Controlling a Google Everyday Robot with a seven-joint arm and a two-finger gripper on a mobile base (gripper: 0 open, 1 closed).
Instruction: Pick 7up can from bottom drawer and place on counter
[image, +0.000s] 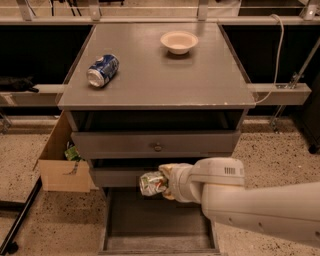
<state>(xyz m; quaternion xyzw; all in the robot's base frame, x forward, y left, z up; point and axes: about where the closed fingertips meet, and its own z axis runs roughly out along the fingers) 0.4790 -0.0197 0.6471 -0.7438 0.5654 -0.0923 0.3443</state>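
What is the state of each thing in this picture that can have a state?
7up can: dented, held above the bottom drawer.
gripper: fingers shut on the 7up can.
bottom drawer: pulled open.
blue and white can: lying on its side on the counter.
bowl: upright, empty.

Legible text: none. 7up can (151, 183), clasped by gripper (162, 183) above bottom drawer (150, 227): markings unreadable. Blue-and-white can (102, 70), beyond gripper on counter (160, 75): lettering unreadable.
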